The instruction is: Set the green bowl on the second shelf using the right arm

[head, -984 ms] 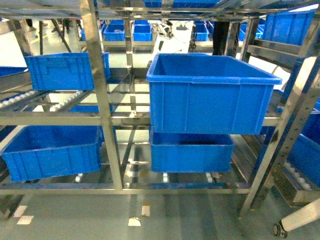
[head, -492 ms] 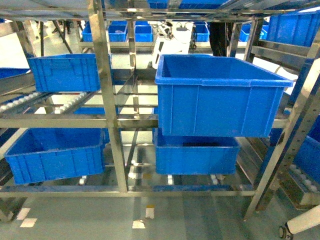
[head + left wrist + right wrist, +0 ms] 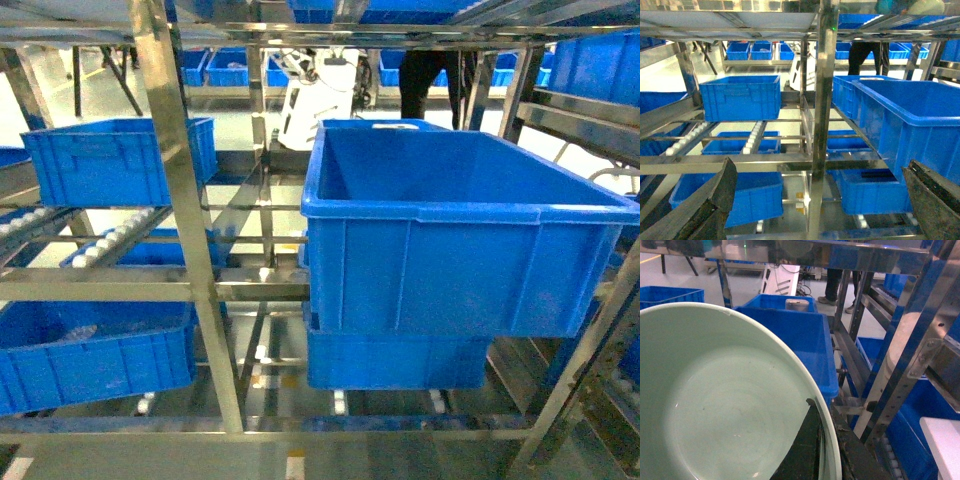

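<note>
The pale green bowl fills the left of the right wrist view. My right gripper is shut on its rim, one black finger inside the bowl and one outside. Ahead of the bowl lies a large deep blue bin. In the head view this bin rests on the second shelf of the steel rack, and neither gripper shows there. My left gripper is open with nothing between its fingers, facing a steel upright.
Smaller blue bins sit on the left and lower levels. A grey-white lidded container lies in a farther bin. A perforated steel upright stands close on the right. A person's legs and a white machine are behind the rack.
In the head view the rack and the large blue bin have come closer and now fill more of the frame. No gripper shows in any head frame.
</note>
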Tool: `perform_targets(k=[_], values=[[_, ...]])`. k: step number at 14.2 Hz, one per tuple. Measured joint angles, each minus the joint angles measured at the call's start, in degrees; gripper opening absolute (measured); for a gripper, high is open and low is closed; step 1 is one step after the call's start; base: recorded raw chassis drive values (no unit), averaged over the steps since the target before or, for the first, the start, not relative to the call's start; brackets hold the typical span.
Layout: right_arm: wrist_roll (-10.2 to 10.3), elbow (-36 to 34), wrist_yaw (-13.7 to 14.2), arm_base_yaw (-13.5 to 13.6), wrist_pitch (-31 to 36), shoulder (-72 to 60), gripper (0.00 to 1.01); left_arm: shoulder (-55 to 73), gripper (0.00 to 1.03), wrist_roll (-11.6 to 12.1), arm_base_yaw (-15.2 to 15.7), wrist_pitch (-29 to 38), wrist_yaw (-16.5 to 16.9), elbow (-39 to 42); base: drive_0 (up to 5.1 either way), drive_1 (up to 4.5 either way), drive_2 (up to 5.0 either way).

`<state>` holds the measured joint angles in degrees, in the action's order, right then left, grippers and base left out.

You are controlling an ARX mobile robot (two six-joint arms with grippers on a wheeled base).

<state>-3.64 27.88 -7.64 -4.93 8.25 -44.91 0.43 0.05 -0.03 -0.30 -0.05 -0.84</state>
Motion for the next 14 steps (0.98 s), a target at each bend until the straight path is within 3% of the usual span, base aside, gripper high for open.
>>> perform_targets(k=[11,14], values=[[0.00,-0.04,0.04,0.00,0.15,-0.31,0.02,0.00,0.98,0.00,0.00,-0.11,0.02,0.00,0.0,4.36,-4.3],[-2.40,-2.80,-1.77,0.00,3.82,-4.59,0.02,0.00,0.98,0.00,0.00,-0.02,0.02,0.00,0.0,4.36,-4.3]])
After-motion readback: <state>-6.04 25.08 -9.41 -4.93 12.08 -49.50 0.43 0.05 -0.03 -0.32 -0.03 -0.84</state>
